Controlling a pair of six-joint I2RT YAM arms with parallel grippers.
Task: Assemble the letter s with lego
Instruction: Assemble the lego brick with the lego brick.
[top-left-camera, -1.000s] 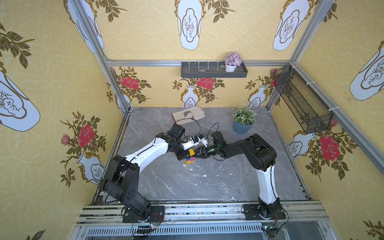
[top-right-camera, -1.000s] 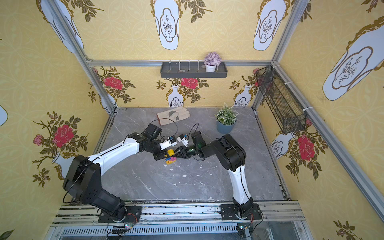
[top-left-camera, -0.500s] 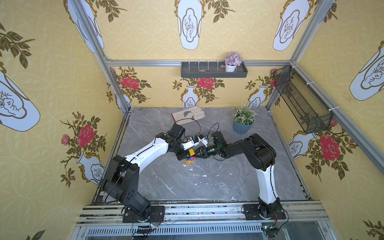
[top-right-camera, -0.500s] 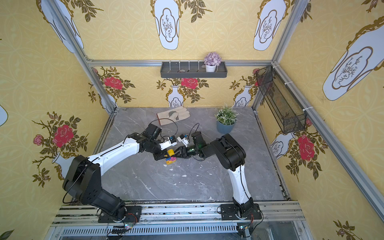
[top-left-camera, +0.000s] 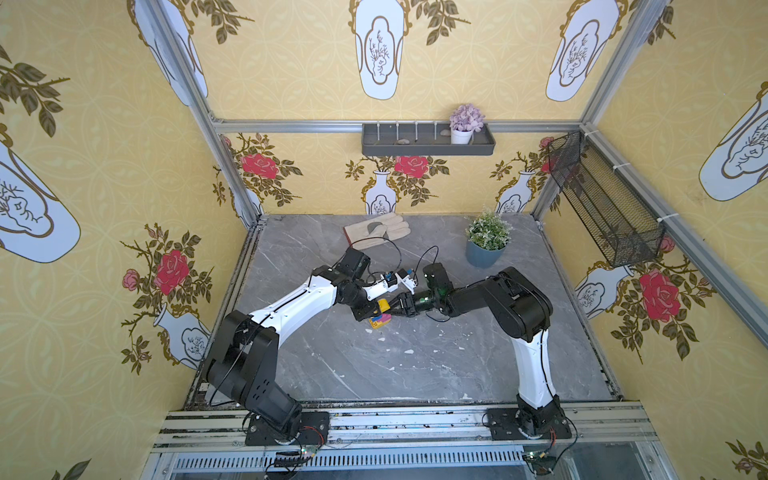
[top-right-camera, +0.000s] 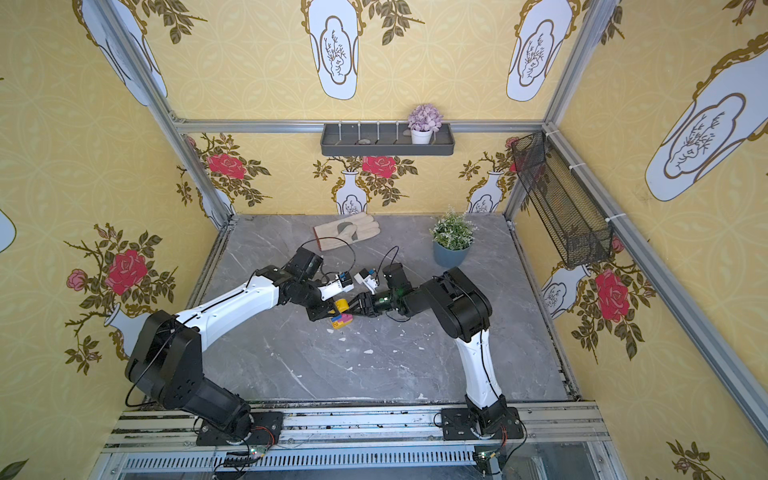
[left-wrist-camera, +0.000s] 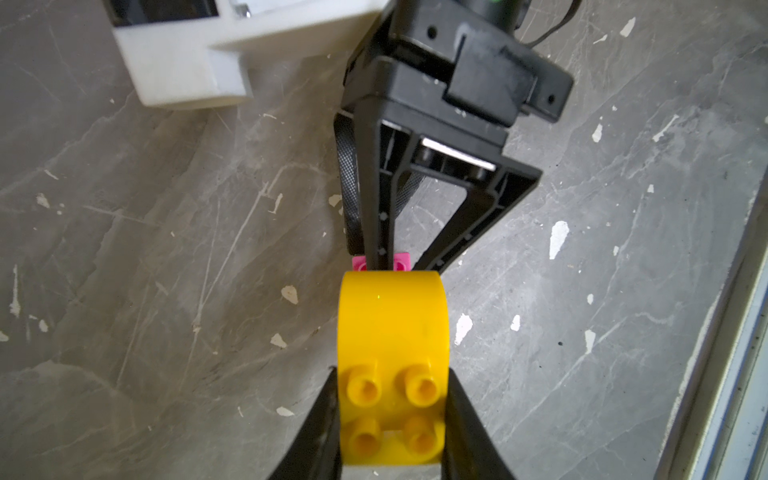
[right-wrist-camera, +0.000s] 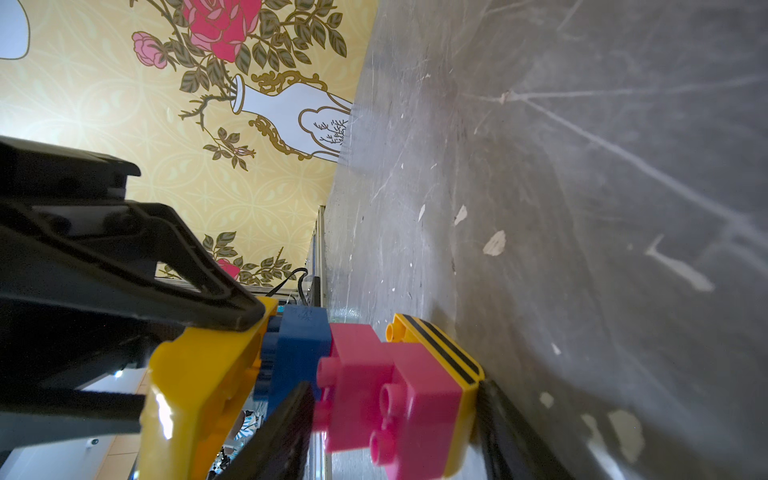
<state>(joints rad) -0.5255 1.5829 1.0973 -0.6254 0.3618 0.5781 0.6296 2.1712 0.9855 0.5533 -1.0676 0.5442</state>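
**Top views.** In both top views the 2 arms meet about the middle of the grey marble tabletop (top-left-camera: 415, 374), well clear of all 4 edges. The left gripper (top-left-camera: 376, 309) holds a plain yellow oblong studded plastic brick (top-left-camera: 383, 305). Just beneath it sits the small cluster of joined plastic bricks (top-left-camera: 380, 322), which the right gripper (top-left-camera: 399, 311) reaches from the opposite side.

**Left wrist view.** The left gripper's jaws are clamped on the long sides of the plain yellow brick, with 4 studs facing the camera. Past its far end, 2 corners of a pink square brick (left-wrist-camera: 402, 264) show. The right gripper's fingers (left-wrist-camera: 374, 232) come down onto that brick.

**Right wrist view.** The bricks run in 1 row:
- the plain yellow brick
- a blue square brick (right-wrist-camera: 299, 340)
- 2 pink square bricks
- a yellow brick with black stripes (right-wrist-camera: 449, 353), which lies nearest the tabletop

Whether the striped brick touches the tabletop I cannot tell. The right gripper's jaws are clamped across the pink and striped end, with 1 finger on each side.

**Step in hand.** This looks like the last join of the S, seating the plain yellow bar on the blue brick. A thin seam seems to remain there.

**Next move.** It calls for a straight push along the studs with both grips firm and no twist. After that, 1 gripper can let go.
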